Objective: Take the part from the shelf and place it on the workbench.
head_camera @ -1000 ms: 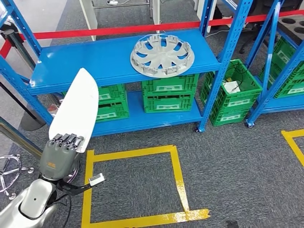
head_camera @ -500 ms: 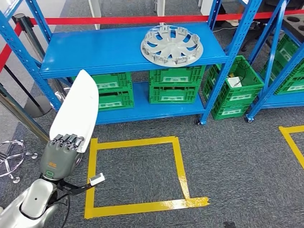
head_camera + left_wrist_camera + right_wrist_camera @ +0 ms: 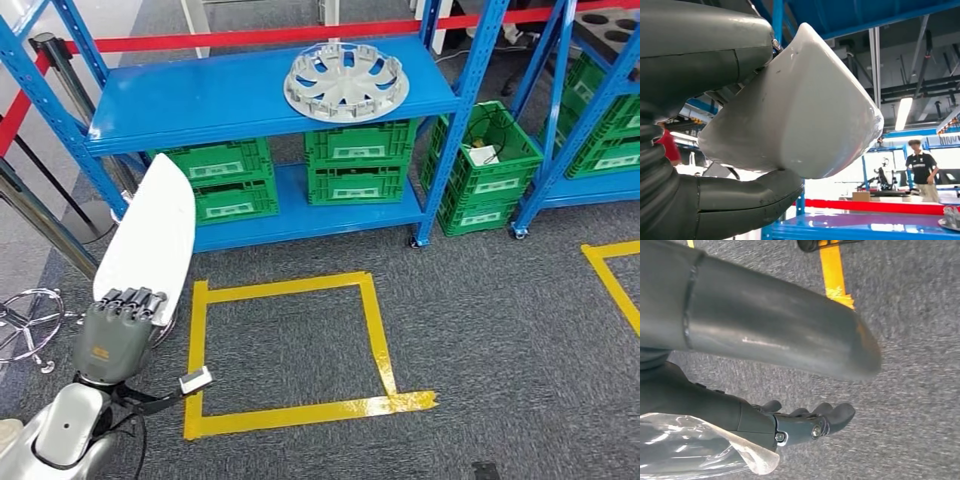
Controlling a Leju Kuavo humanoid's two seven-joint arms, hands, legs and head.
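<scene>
At near left, the robot's left hand grips a white part by its lower edge, fingers curled over the rim and thumb beneath, as the left wrist view shows; the part stands upright above the hand, in front of the blue shelf and clear of it. The smooth, rounded shell looks stiff and light, probably moulded plastic, and its glossy skin could slip, so a hold across the edge with the thumb opposing seems the soundest. Farther back and to the right, a grey wheel cover lies flat on the top shelf, above green crates whose pale labels are too small to read. Yellow tape marks a square on the grey carpet. The right hand hangs over the floor, fingers loosely extended and holding nothing. No workbench is seen, so the placing step appears yet to come. No brand or writing is legible anywhere.
</scene>
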